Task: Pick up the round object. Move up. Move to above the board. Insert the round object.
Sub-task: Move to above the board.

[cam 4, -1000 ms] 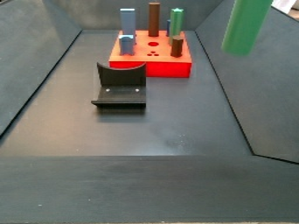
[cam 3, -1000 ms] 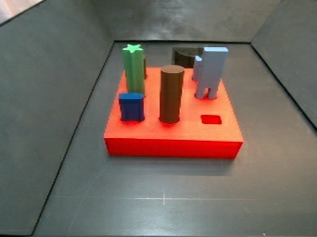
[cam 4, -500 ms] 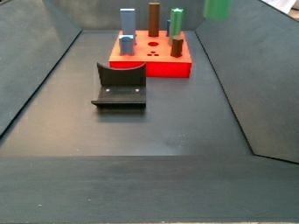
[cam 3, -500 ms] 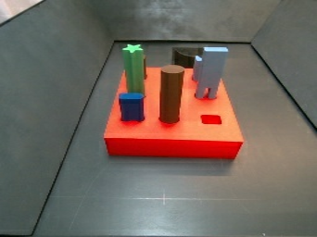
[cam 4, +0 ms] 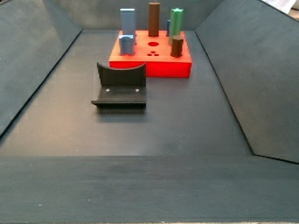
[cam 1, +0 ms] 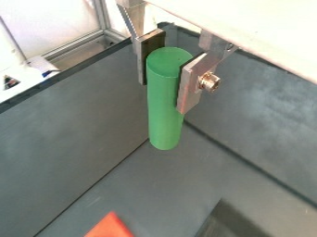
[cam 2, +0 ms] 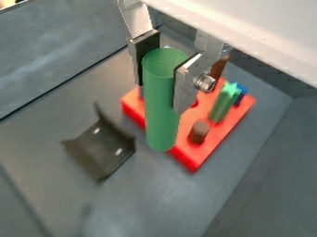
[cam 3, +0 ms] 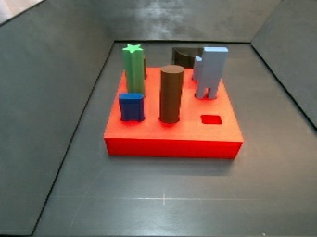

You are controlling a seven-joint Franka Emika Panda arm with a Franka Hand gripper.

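Fingers (cam 1: 188,81) of flat silver plate with dark pads sit clamped on the upper part of the slim, plain green cylinder rod (cam 1: 165,100), and I read that high grip as deliberate: it leaves most of the rod's length hanging free below, so the lower end can enter a hole without the gripper (cam 2: 169,67) meeting the other pegs. The rod hangs upright in both wrist views, well clear of the dark bench (cam 4: 163,122). Neither side view shows the gripper or the rod, so I judge the arm is high above what those cameras cover. A wrist view looks down on the flat red rectangular board (cam 2: 191,156) with its standing pegs, among them a brown cylinder (cam 3: 170,94), a green star-topped peg (cam 3: 133,68) and blue blocks (cam 3: 212,71); the board appears off to the side of the rod's tip rather than under it, so I take the lift as done and the carry towards the board as the step in hand. The dark L-shaped fixture (cam 4: 119,86) stands on the bench near the board. A round hole (cam 4: 156,45) shows in the board's top; I cannot tell whether it suits the rod.
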